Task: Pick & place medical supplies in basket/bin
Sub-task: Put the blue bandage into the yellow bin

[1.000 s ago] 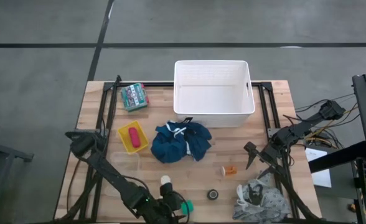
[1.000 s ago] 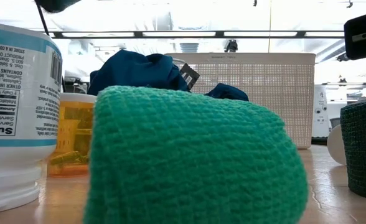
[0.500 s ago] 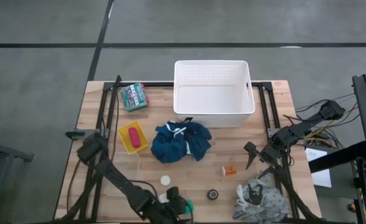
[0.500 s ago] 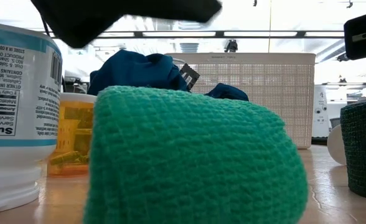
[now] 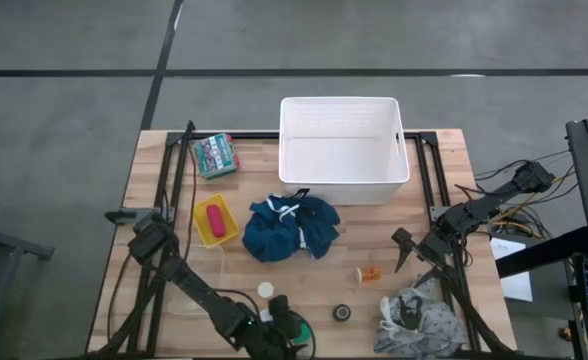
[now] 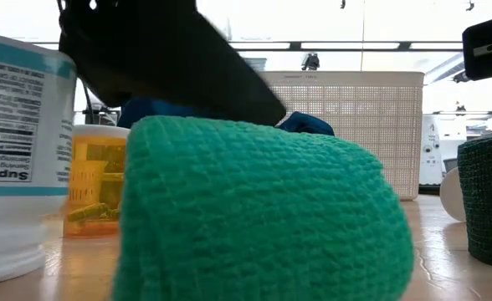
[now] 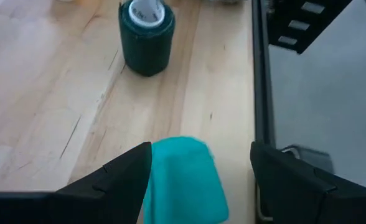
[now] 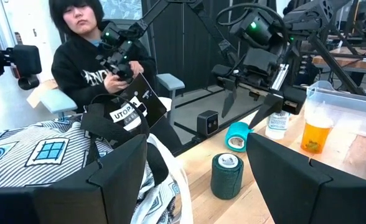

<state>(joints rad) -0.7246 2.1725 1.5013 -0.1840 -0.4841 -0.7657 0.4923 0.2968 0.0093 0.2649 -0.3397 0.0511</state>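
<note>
On the pale wooden table (image 5: 174, 200), your left gripper (image 7: 198, 177) hangs spread apart, empty, straddling the teal-green fabric tape roll (image 7: 184, 180) at the near edge. You're mid-approach: lower, pinch, then carry it to the white slotted plastic tub (image 5: 343, 180).

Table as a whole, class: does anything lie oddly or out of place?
Yes. The dark blue garment lies crumpled beside the empty white slotted plastic tub, and the grey-white patterned cloth is bunched at the wooden table's near edge. Nothing looks spilled or broken.
</note>
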